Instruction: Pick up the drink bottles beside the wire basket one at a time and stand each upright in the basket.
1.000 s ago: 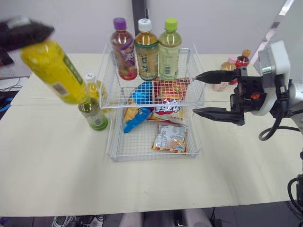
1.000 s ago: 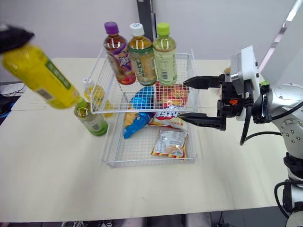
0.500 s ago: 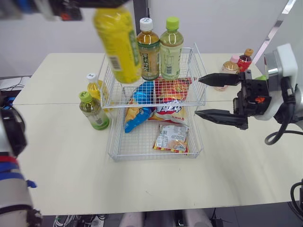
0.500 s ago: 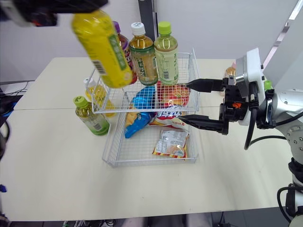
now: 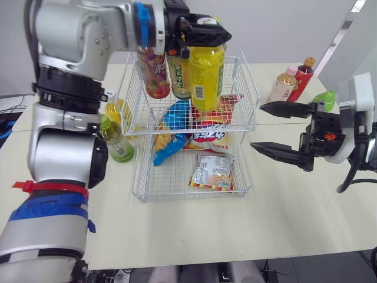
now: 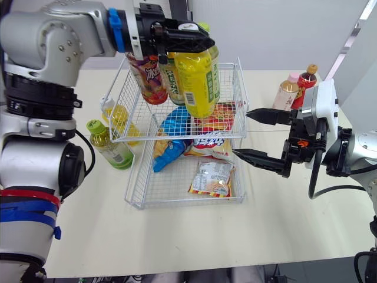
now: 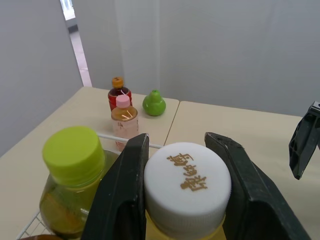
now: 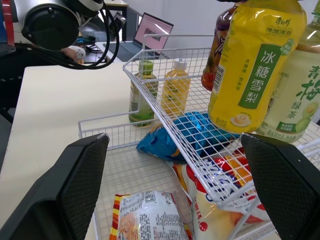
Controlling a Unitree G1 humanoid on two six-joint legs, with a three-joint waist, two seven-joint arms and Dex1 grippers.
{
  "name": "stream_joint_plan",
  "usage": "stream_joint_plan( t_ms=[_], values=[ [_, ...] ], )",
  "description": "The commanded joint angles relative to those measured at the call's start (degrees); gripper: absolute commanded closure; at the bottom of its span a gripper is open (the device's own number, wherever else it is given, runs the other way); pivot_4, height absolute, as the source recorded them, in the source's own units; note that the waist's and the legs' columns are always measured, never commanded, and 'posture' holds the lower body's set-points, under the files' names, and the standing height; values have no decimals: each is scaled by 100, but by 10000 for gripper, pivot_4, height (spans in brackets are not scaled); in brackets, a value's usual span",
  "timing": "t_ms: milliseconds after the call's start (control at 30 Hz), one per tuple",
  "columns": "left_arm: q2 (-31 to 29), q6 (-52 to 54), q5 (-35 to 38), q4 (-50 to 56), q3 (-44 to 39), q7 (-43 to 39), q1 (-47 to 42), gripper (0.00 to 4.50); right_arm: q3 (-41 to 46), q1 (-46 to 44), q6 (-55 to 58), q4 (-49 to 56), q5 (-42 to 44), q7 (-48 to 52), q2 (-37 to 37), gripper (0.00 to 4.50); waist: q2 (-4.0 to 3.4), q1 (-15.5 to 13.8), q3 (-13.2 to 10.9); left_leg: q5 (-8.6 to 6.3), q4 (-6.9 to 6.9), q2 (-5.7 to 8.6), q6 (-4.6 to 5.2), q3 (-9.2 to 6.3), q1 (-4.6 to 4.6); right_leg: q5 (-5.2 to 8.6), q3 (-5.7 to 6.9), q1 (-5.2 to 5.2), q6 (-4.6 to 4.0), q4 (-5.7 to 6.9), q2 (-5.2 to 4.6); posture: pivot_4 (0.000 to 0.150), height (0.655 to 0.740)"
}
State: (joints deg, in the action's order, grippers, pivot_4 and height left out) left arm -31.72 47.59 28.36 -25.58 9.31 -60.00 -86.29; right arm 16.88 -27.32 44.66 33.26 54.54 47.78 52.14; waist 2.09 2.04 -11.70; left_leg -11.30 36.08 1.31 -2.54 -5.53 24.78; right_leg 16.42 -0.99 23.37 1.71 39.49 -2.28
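The yellow bottle point(image 5: 207, 71) hides most of the green-capped bottle point(image 8: 295, 100) behind it.

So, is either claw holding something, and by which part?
The left claw holds the yellow bottle by its white cap; the right claw holds nothing.

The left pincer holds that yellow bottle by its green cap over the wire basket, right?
No. The left pincer holds the yellow plastic drink bottle by its white cap, not a green one, over the white wire basket; the left wrist view shows it.
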Motion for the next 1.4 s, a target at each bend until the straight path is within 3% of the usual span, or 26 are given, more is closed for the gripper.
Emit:
stream_joint_plan(
  t_ms=[33, 333, 667, 1067, 1400],
  values=[
    [37, -222, -95, 181, -230, -46, -19, 31236, 202, -45, -193, -21, -105, -45, 113, 0, 0, -1, 0, 0, 0, 0, 0, -2, 0, 0, 2, 0, 0, 1, 0, 1500, 7400],
    [252, -177, -235, 48, -244, -173, 42, 31236, 229, -126, -296, -136, -235, -238, 124, 0, -1, -19, 0, 0, 4, 2, -1, -4, 0, 0, 3, -4, 0, 1, 0, 1500, 7400],
    [98, -370, -302, 11, -458, -468, -141, 948, 388, 131, -437, -117, -455, -356, 106, 0, -1, -13, 1, 1, 5, 1, 0, -5, -1, 0, 5, -4, 0, 5, 0, 1500, 7400],
    [-1104, 256, -104, 895, -955, -677, 83, 358, 277, 79, -531, -139, -502, -297, 138, 0, -3, 0, 2, 1, 6, 0, -1, -5, -4, 0, 4, -4, 0, 10, 1, 1500, 7400],
    [-2349, 927, 223, 2201, -2546, 310, 1676, 358, -297, -251, -603, 88, -395, -141, -66, 0, -7, 33, 5, 1, 11, -4, -1, -9, -12, 1, 3, -5, -1, 26, 2, 1500, 7400]
  ],
)
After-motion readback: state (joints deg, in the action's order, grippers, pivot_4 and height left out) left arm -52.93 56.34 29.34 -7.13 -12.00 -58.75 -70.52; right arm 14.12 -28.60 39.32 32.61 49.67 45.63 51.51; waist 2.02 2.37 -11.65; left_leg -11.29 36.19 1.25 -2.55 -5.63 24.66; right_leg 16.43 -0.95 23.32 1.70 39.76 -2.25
